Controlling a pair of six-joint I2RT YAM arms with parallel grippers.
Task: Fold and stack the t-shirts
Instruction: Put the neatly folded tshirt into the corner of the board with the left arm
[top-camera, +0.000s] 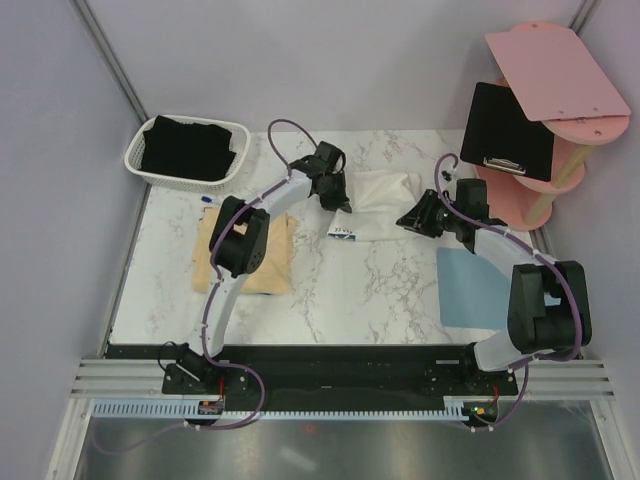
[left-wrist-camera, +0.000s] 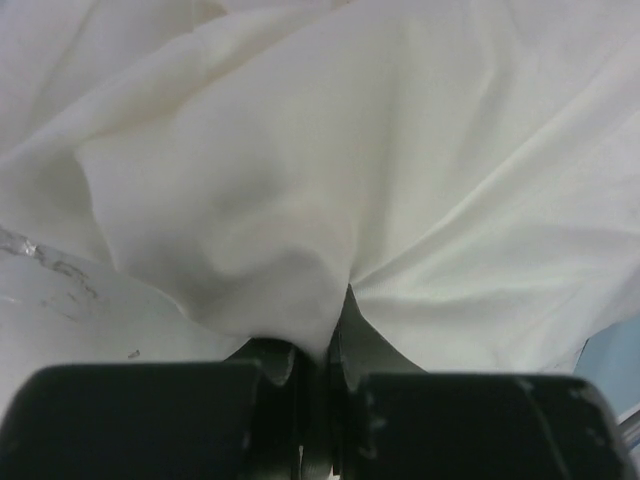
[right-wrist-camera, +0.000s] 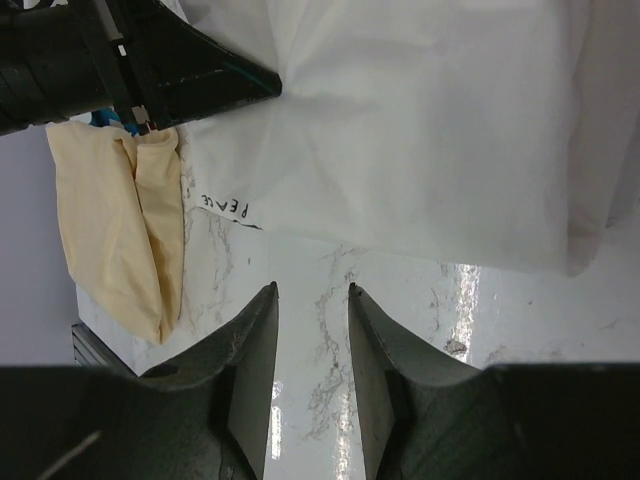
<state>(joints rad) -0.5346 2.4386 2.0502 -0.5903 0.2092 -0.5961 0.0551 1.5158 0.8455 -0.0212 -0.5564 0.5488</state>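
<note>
The white t-shirt (top-camera: 380, 200) lies bunched at the table's back middle, with its "PEACE" print (right-wrist-camera: 225, 205) showing at the near edge. My left gripper (top-camera: 335, 197) (left-wrist-camera: 335, 335) is shut on a pinched fold of this white t-shirt (left-wrist-camera: 400, 150) at its left side. My right gripper (top-camera: 410, 220) (right-wrist-camera: 311, 290) hovers open over bare marble, just short of the white t-shirt's (right-wrist-camera: 420, 130) edge, with nothing between its fingers. A pale yellow t-shirt (top-camera: 262, 262) (right-wrist-camera: 110, 230) lies folded at the left, partly under the left arm. A black t-shirt (top-camera: 190, 148) sits in the basket.
The white basket (top-camera: 137, 165) stands at the back left corner. A light-blue mat (top-camera: 468, 285) lies flat at the right. A pink tiered stand (top-camera: 560, 70) at the back right carries a black clipboard (top-camera: 510, 130). The left arm (right-wrist-camera: 150, 70) crosses the right wrist view's top left.
</note>
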